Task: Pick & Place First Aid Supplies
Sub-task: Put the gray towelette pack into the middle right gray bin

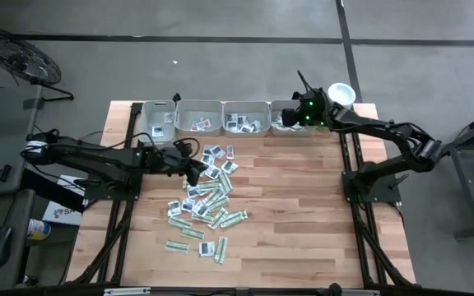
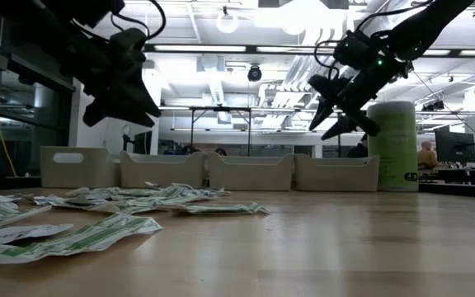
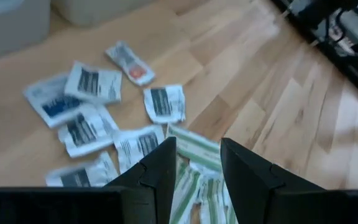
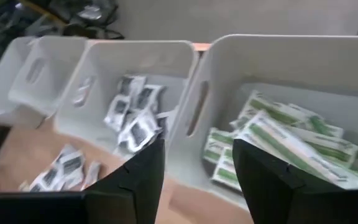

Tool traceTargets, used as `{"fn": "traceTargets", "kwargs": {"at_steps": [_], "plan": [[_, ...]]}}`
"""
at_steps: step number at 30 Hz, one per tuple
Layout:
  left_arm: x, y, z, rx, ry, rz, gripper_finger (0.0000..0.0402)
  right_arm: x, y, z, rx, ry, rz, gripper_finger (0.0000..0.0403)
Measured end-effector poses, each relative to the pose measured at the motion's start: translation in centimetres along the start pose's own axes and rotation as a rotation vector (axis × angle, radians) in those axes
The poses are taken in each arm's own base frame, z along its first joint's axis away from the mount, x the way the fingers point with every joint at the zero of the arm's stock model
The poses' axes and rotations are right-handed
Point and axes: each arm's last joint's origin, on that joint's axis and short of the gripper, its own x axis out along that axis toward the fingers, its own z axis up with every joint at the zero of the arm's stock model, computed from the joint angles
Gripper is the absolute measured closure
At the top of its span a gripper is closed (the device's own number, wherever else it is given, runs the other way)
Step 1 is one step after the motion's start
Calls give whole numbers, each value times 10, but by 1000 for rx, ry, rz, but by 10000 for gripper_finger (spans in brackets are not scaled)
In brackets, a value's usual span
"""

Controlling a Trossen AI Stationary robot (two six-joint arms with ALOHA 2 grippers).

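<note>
The first aid supplies (image 1: 208,197) lie scattered flat on the wooden table, left of centre: squarish white sachets (image 3: 92,84) and narrow green-white strips (image 3: 194,149). My left gripper (image 3: 197,168) hangs open above the pile's far part (image 1: 194,168), nothing between its fingers. My right gripper (image 4: 197,168) stands open above the rightmost grey tray (image 1: 286,121), whose floor holds green-white strips (image 4: 278,134). The tray beside it (image 4: 104,68) holds white sachets (image 4: 132,118).
A row of grey trays (image 1: 198,117) stands along the table's far edge. A tall pale green tub (image 2: 392,144) with a white lid stands at the far right corner. Bare wood (image 1: 303,205) stretches over the table's right and near parts.
</note>
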Motion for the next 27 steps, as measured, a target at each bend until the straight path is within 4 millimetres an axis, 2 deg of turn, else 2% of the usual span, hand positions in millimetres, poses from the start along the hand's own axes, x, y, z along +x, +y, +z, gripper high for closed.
{"fn": "traceTargets", "kwargs": {"at_steps": [6,17,24,27], "plan": [[5,-3,-3,-16,75,-74,275,-15,8,3,-81,5,114,219],[5,-2,-4,-26,82,-68,275,-57,19,9,-214,-67,239,219],[4,-2,-2,-55,47,-40,275,-78,22,-9,-376,26,306,220],[4,-2,-2,-61,32,-28,275,-78,25,-26,-395,35,363,220]]}}
